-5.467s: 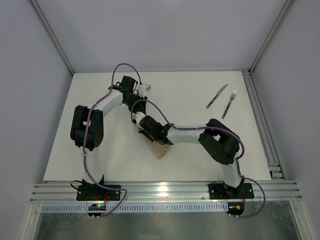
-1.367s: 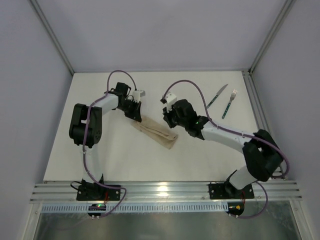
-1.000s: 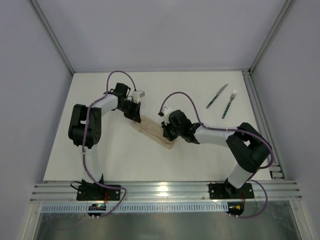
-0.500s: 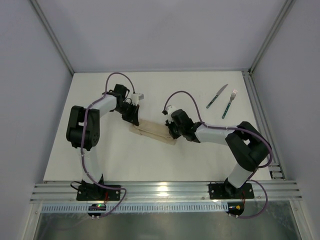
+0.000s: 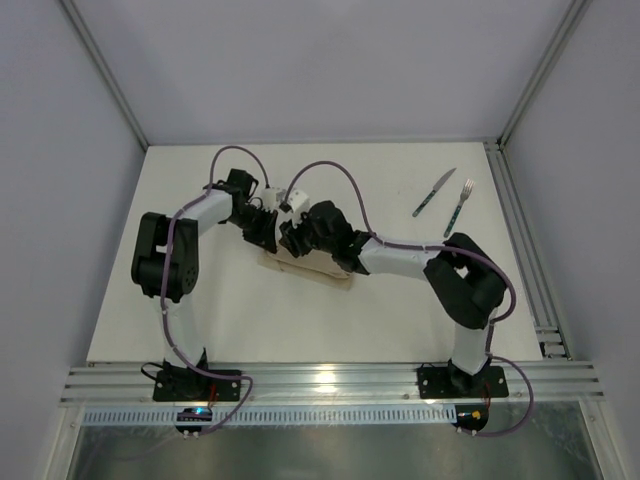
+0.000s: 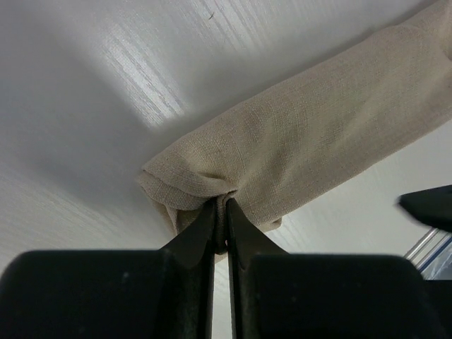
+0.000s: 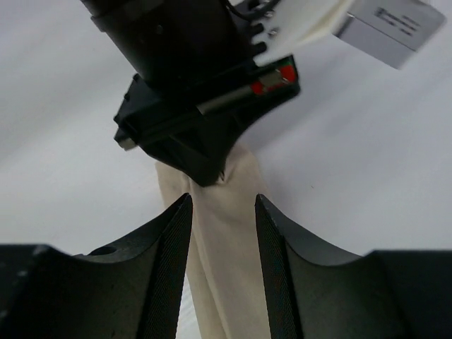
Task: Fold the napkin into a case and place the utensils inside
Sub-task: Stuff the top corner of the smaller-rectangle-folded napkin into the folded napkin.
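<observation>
**Top view.** The left claw (image 5: 262, 228) and right claw (image 5: 292, 237) crowd together over one end of the case (image 5: 318, 270). The case is a narrow oblong lying flat on the surface (image 5: 200, 310) and runs off behind the right claw. The knife (image 5: 433, 193) and fork (image 5: 460, 207) lie side by side, well apart from both claws and beyond the right arm. Neither claw's state can be read from this view.

**Left wrist view.** The left claw (image 6: 220, 206) is pressed together, pinching a small pucker of cloth at the end of the case (image 6: 311, 141). The rest of the case stretches ahead and to the claw's right.

**Right wrist view.** The right claw (image 7: 222, 205) is spread and straddles the case (image 7: 226, 289), one finger on each side. Whether the fingers touch the cloth is unclear. The left claw (image 7: 201, 134) sits directly ahead, just beyond the fingertips.

**Assessment.** The step in hand appears to be opening or fixing the mouth of the case; the cutlery is not yet loaded. To do it well:
- The left pinch should hold firm as the anchor.
- The right claw should take only the upper layer.
- Any lift should be gentle, so the folds do not unroll.
- Clearance between the claws is very tight, so collision is the main risk.
</observation>
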Controlling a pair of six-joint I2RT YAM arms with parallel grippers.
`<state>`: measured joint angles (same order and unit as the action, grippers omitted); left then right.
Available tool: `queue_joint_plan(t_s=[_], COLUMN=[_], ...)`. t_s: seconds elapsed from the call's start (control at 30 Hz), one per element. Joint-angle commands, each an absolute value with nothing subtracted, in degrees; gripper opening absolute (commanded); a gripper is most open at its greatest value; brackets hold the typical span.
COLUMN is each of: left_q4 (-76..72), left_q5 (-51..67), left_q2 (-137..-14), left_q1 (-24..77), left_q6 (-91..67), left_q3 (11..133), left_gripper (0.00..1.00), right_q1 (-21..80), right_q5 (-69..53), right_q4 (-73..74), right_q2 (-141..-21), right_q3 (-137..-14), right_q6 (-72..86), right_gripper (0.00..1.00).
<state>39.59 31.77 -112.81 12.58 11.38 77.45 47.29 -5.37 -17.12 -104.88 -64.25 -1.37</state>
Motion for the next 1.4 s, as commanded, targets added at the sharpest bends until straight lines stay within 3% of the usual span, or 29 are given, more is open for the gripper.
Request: queue_joint_plan(t_s=[0.0, 0.3, 0.83, 0.93, 1.07, 1.13, 1.2, 1.37], left_q4=[40.61, 39.2, 39.2, 39.29, 39.29, 39.29, 39.37, 39.64], left_q5=[34.1, 34.19, 35.07, 34.98, 34.72, 34.63, 34.19, 32.44], left_q2=[-110.04, -110.13, -110.48, -110.65, -111.09, -110.83, -110.04, -106.88], left_q1=[12.13, 11.95, 12.04, 11.95, 12.04, 12.04, 12.04, 11.95], left_q6=[11.16, 9.58, 8.26, 8.35, 8.26, 8.17, 8.17, 8.35], left_q3=[78.22, 78.22, 78.66, 78.66, 78.84, 79.19, 79.63, 81.12], left_gripper=[0.06, 0.08, 0.08, 0.08, 0.11, 0.19, 0.27, 0.35], right_q1=[47.81, 49.83, 50.62, 50.71, 50.45, 50.27, 49.22, 46.15], right_q5=[-10.8, -11.78, -5.72, -5.01, -5.1, -5.71, -6.68, -11.51], right_q4=[-24.77, -30.15, -25.49, -25.49, -25.66, -25.58, -25.66, -29.78], right_q2=[-109.5, -114.87, -121.29, -121.46, -120.94, -120.76, -120.5, -120.94], right_q3=[-67.5, -67.59, -72.68, -72.77, -72.25, -72.07, -71.81, -69.52], right_q6=[-0.35, -1.05, -0.09, 1.04, 2.63, 3.34, 5.53, 14.47], right_gripper=[0.45, 0.44, 0.44, 0.38, 0.18, 0.07, 0.04, 0.04])
